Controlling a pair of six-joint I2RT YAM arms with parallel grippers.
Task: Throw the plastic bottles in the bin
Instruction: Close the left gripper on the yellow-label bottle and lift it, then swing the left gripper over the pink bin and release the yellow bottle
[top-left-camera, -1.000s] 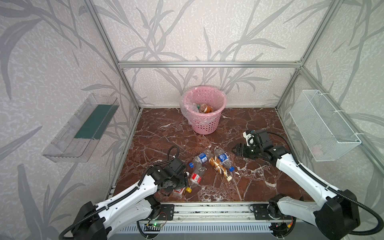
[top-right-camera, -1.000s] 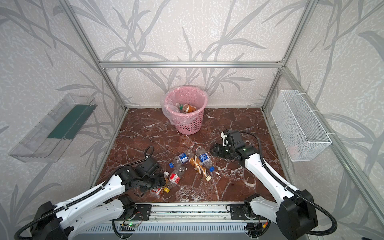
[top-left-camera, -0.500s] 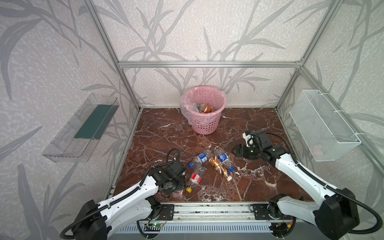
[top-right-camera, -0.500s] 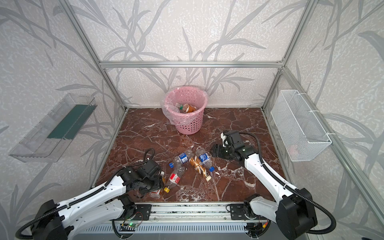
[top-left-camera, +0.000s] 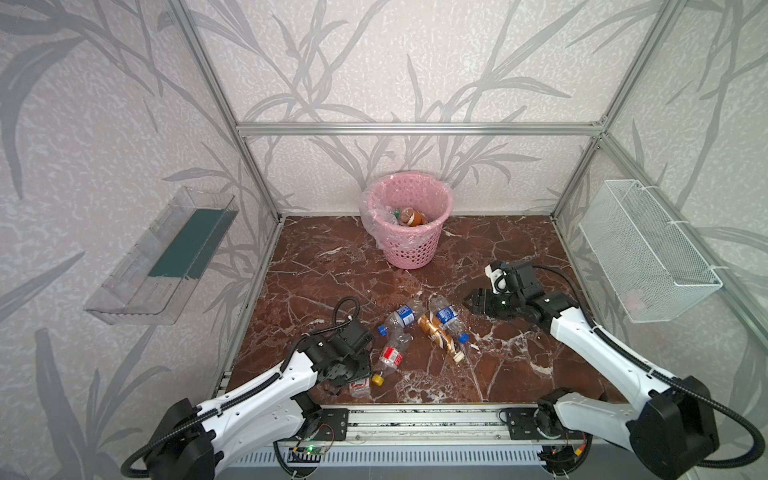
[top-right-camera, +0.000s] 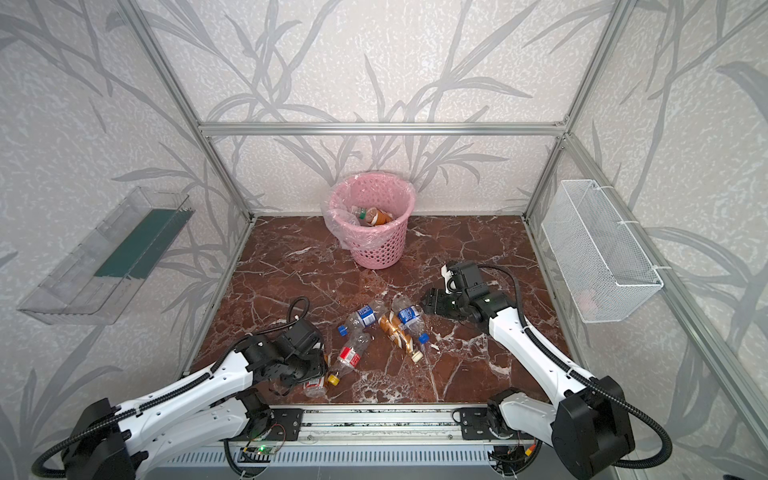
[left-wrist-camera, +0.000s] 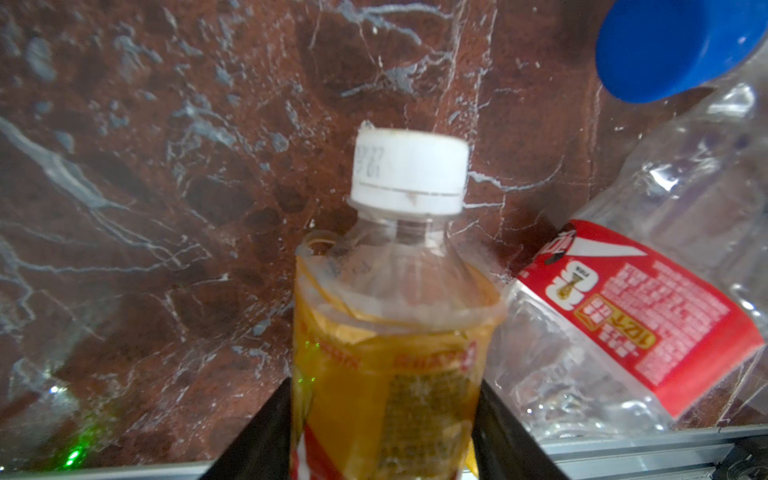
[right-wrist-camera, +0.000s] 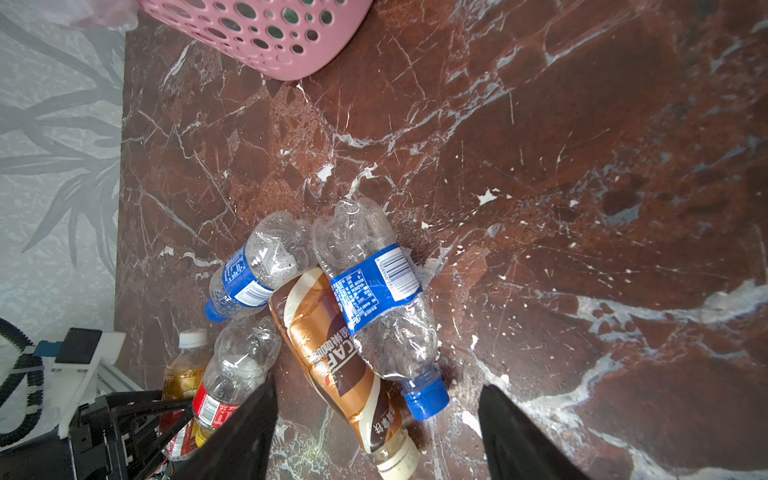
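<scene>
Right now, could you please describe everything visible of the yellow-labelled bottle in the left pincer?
The clear plastic bottle with a wrinkled yellow label has a white screw cap and a bare, see-through neck. It lies on the brown marble floor by the front rail, the left pincer shut on its sides. A red-labelled clear bottle lies against it.

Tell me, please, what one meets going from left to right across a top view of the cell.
clear wall tray → left gripper → pink bin → right gripper → white wire basket
</scene>
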